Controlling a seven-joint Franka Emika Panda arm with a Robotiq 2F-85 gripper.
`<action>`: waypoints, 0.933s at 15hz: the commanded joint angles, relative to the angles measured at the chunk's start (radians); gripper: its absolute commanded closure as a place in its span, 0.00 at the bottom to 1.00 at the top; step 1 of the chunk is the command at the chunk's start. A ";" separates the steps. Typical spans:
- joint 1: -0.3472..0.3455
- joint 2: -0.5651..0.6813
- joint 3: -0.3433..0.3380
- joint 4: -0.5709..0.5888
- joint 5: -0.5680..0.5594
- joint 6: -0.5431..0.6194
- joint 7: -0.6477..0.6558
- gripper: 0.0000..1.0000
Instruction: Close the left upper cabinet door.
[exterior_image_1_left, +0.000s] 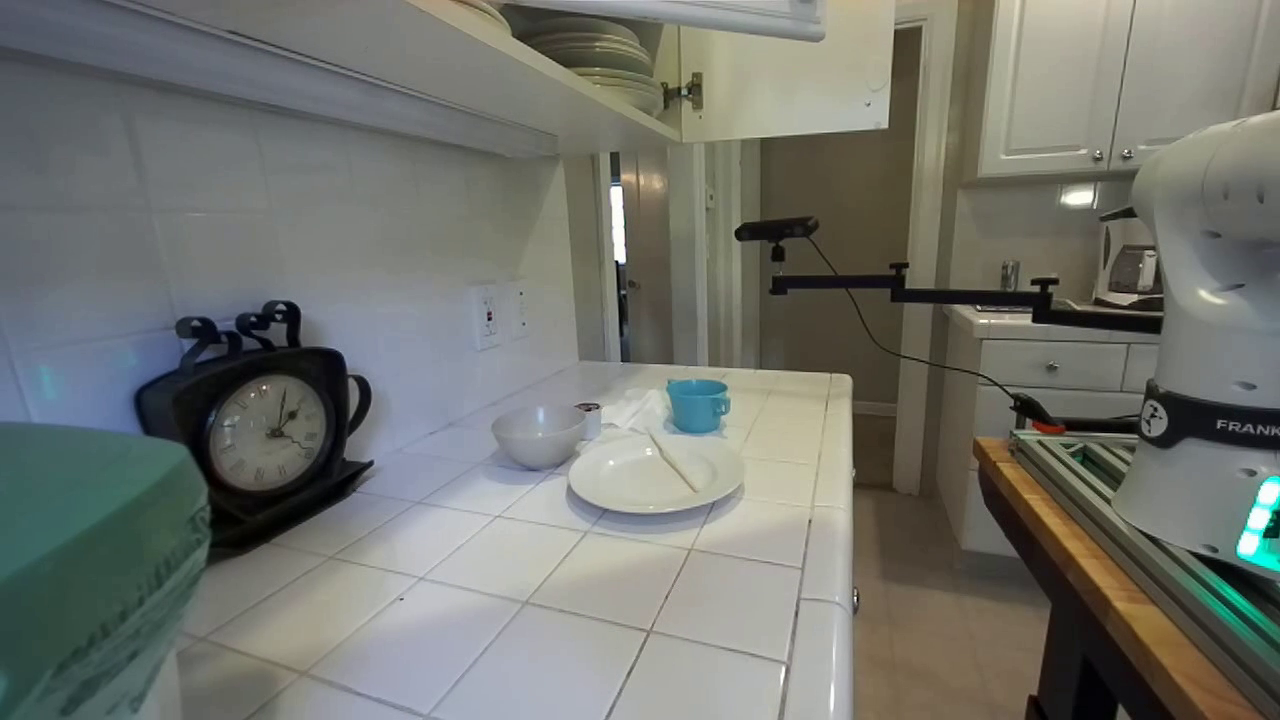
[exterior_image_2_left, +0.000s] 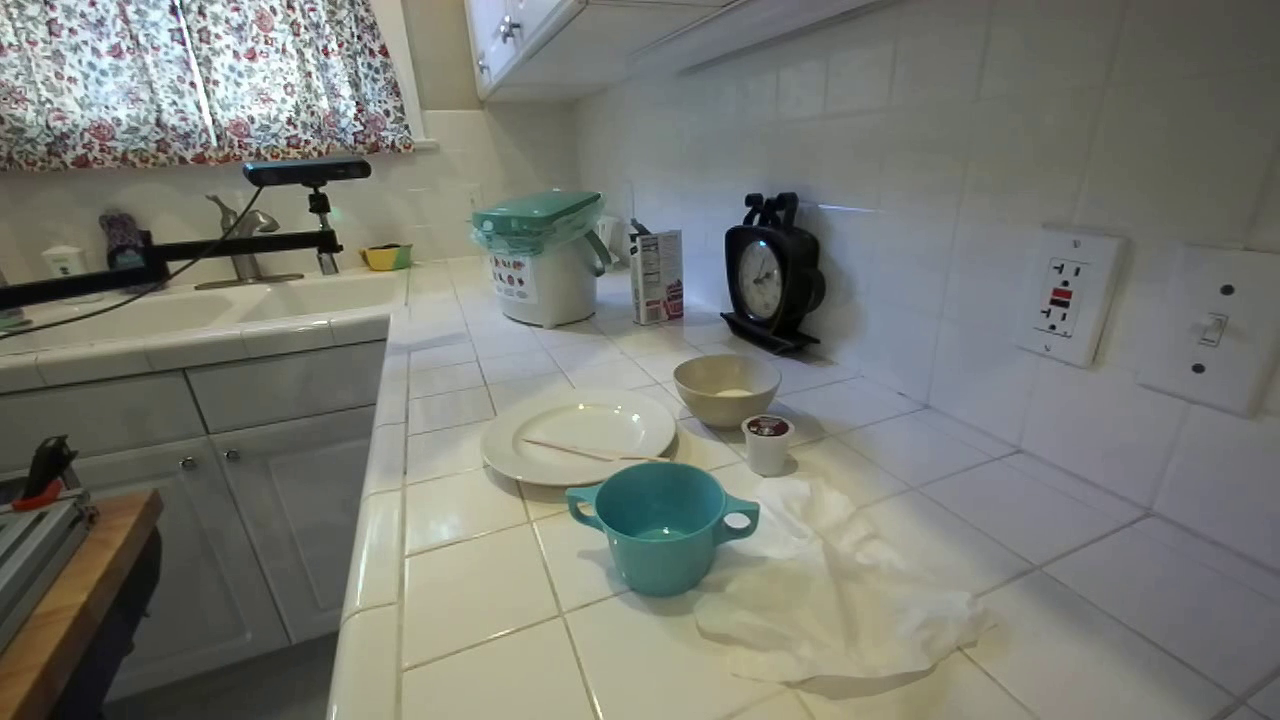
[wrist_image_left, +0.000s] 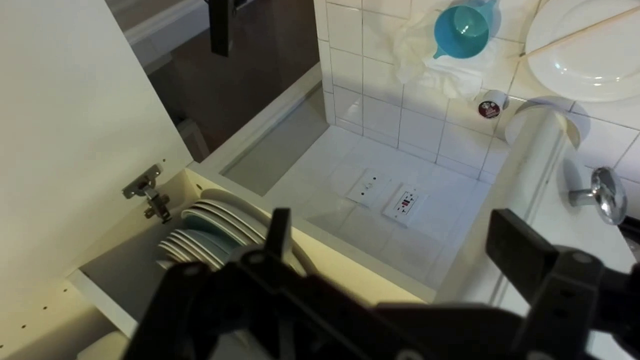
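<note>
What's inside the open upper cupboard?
Stacked plates by the left door, plus a pale item at the wrist view's bottom edge that I can't identify. The tool covers part of the plates; whatever else it hides can't be seen.

In the wrist view: left upper cabinet door (wrist_image_left: 75, 90), upper left, plain cream-white; hand (wrist_image_left: 397, 240), along the bottom, black. In an exterior view: clock (exterior_image_1_left: 268, 430), left, black with a pale face; surface (exterior_image_1_left: 600, 580), lower centre, white tile with a greyish grid. In an exterior view: curtains (exterior_image_2_left: 290, 80), upper left, red-and-blue floral on white; lid (exterior_image_2_left: 540, 206), upper centre, green; cup (exterior_image_2_left: 665, 545), centre, turquoise.
</note>
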 joint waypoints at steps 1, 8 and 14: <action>-0.018 -0.020 -0.034 -0.042 -0.030 0.088 0.010 0.00; -0.072 0.009 -0.101 -0.063 -0.023 0.258 0.008 0.00; -0.113 0.071 -0.128 -0.054 -0.006 0.391 0.007 0.00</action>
